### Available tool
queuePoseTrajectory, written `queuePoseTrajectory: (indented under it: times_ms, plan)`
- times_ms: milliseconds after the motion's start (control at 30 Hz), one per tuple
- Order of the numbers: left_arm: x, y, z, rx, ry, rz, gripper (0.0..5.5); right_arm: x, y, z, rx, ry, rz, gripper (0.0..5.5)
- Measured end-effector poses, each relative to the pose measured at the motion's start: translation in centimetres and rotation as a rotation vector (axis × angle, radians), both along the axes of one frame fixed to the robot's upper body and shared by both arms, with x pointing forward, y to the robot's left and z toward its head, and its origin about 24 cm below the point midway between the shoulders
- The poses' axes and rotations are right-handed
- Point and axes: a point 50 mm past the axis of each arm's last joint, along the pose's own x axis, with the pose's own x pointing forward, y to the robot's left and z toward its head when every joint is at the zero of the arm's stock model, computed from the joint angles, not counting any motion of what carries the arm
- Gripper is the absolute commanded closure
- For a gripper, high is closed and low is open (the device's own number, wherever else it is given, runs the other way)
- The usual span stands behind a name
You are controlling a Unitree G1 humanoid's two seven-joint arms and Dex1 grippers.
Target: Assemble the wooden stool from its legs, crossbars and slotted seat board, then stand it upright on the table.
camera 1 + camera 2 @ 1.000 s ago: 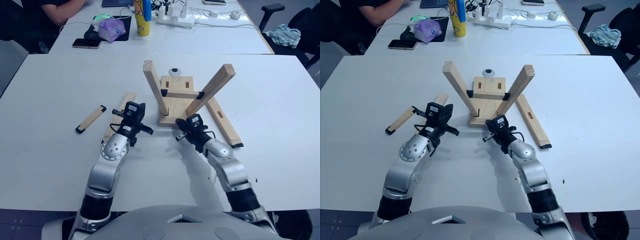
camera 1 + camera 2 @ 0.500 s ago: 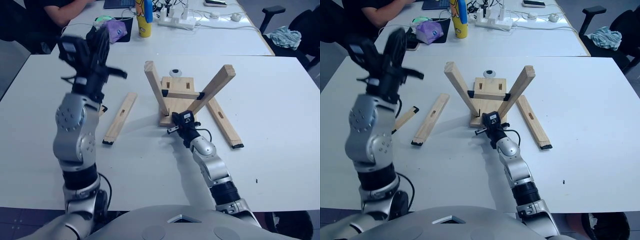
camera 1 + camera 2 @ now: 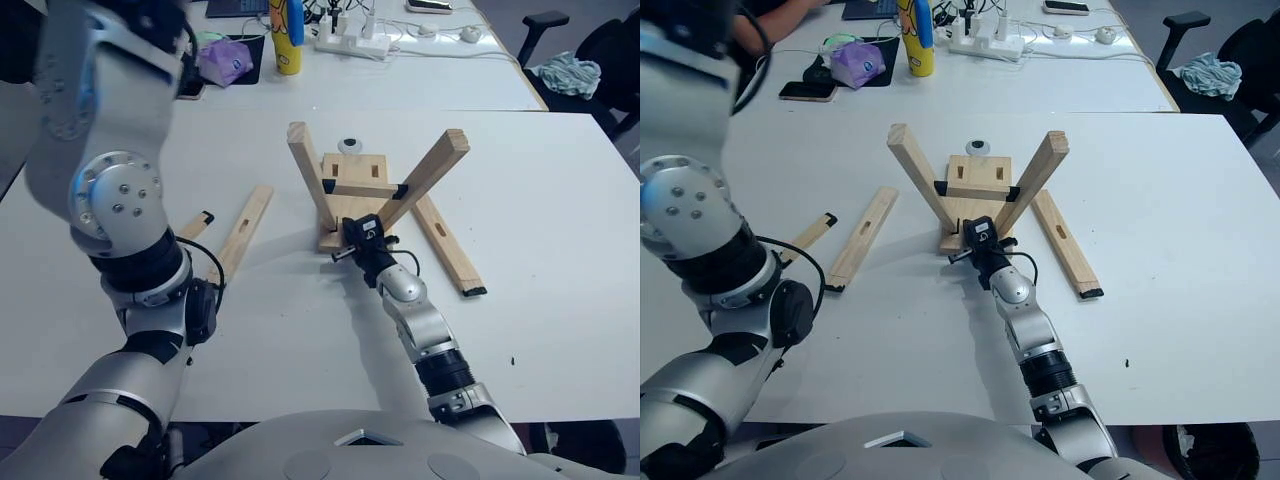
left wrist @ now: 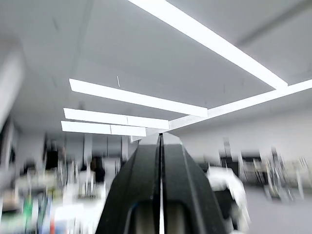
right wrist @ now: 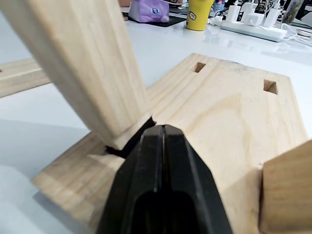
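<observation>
Seat board [image 3: 352, 212] lies on the surface [image 3: 560, 200] in the eye views. Two legs [image 3: 305, 165] stand socketed in it, with a crossbar [image 3: 365, 188] between them. Right claw [image 3: 350, 242] is at its six o'clock edge. Loose leg [image 3: 240, 232] lies at nine o'clock.
Left wrist view: left claw [image 4: 161, 139] is closed, facing ceiling lights [image 4: 161, 105].
Right wrist view: right claw is closed, its tip at a leg base.

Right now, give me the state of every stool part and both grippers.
seat board: flat on table, two legs slotted in
fitted legs: tilted, splayed apart
fitted crossbar: joined between them
loose legs: lying flat, unfitted
loose crossbar: lying flat, unfitted
left gripper: shut, empty, held high
right gripper: shut, empty, at the board
</observation>
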Motion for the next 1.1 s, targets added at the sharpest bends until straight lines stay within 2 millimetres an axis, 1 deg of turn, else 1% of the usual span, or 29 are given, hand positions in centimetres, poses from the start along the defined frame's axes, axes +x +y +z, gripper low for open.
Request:
queuePoseTrajectory:
  times_ms: [33,67,100,167,267,367,467,533,633,667,700,733,800,833,900,933,967,1033,1100]
  plan:
    - [1.3,-1.5,-3.9,0.105,0.184,-0.035,5.48,0.1,0.1,0.0,-0.002,-0.002,0.003,5.50]
    - [1.8,-2.8,-8.3,0.201,0.368,-0.078,5.48,0.2,0.2,0.1,-0.003,-0.005,0.010,5.50]
    - [1.3,-3.6,-10.1,0.220,0.419,-0.113,5.48,0.2,0.2,0.1,-0.006,-0.010,0.010,5.50]
    - [0.6,-4.4,-10.5,0.266,0.411,-0.132,5.48,0.4,0.0,-0.1,-0.029,-0.005,0.008,5.50]
    - [-0.3,-4.9,-10.9,0.275,0.405,-0.140,5.48,0.3,-0.1,-0.4,-0.034,0.006,0.007,5.50]
    - [-0.1,-5.2,-11.1,0.261,0.425,-0.092,5.48,0.4,-0.1,-0.7,-0.043,0.026,0.011,5.50]
    - [0.4,-4.8,-10.6,0.224,0.402,-0.016,5.48,0.4,-0.1,-0.8,-0.045,0.028,0.014,5.50]
    - [0.9,-4.1,-10.5,0.202,0.386,0.053,5.48,0.4,-0.1,-0.7,-0.047,0.027,0.016,5.50]
    - [1.2,-1.7,-8.5,0.107,0.234,0.223,5.48,0.5,-0.2,-0.7,-0.041,0.017,0.013,5.50]
    - [1.1,-0.7,-7.7,0.071,0.172,0.279,5.48,0.4,-0.3,-0.7,-0.033,0.009,0.009,5.50]
    - [1.0,-0.3,-7.4,0.053,0.147,0.300,5.48,0.4,-0.4,-0.7,-0.023,0.005,0.007,5.50]
    - [0.7,0.5,-6.8,0.022,0.099,0.346,5.48,0.2,-0.8,-0.6,0.014,-0.006,0.001,5.50]
    - [0.5,1.7,-6.8,0.010,0.075,0.401,5.48,-0.4,-1.4,-0.4,0.061,-0.037,-0.004,5.50]
    - [0.4,2.3,-7.4,0.028,0.084,0.430,5.48,-0.9,-1.9,-0.3,0.082,-0.047,-0.006,5.50]
    - [0.3,3.6,-9.3,0.073,0.152,0.471,5.48,-1.7,-2.9,0.0,0.093,-0.059,-0.001,5.50]
    - [0.2,4.2,-10.4,0.109,0.196,0.483,5.48,-2.1,-3.3,0.5,0.097,-0.072,0.017,5.50]
    - [-0.1,5.1,-12.1,0.163,0.265,0.500,5.48,-2.7,-3.6,1.2,0.104,-0.094,0.046,5.50]
    - [-0.9,6.7,-14.7,0.226,0.366,0.518,5.48,-3.6,-4.2,2.4,0.111,-0.119,0.096,5.50]
    - [-1.8,7.9,-15.6,0.252,0.384,0.522,5.48,-4.2,-5.1,3.0,0.101,-0.115,0.115,5.50]
